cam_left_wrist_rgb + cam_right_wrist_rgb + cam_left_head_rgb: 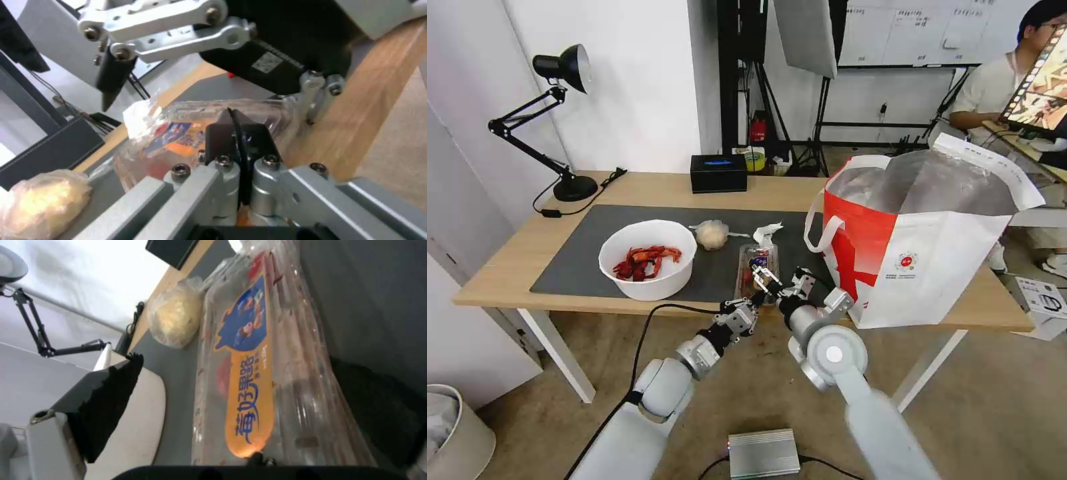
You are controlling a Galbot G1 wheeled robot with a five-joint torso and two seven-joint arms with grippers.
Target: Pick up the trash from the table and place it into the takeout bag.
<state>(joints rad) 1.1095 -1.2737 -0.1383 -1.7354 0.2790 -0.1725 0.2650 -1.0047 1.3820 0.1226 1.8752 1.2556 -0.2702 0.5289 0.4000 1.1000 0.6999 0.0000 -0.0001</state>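
Note:
The clear hinged container of tomatoes (pixel 756 261) lies on the dark mat of the table (pixel 507 267), with an orange and blue label (pixel 249 380) on its lid. My right gripper (pixel 798 280) is open at the container's near end, one black pad (pixel 106 406) on each side of it. My left gripper (pixel 760 295) is shut, its tips (pixel 236 133) against the same end. Beyond lie the crumpled tissue (pixel 767 232), the knotted bag (pixel 712 235) and the bowl of crayfish shells (pixel 647 259). The takeout bag (pixel 920 260) stands open to the right.
A black desk lamp (pixel 564 120) and a black box (pixel 718 173) stand along the table's far edge. The takeout bag's loop handle (pixel 817 230) hangs close to the container. A person sits behind the bag at the far right.

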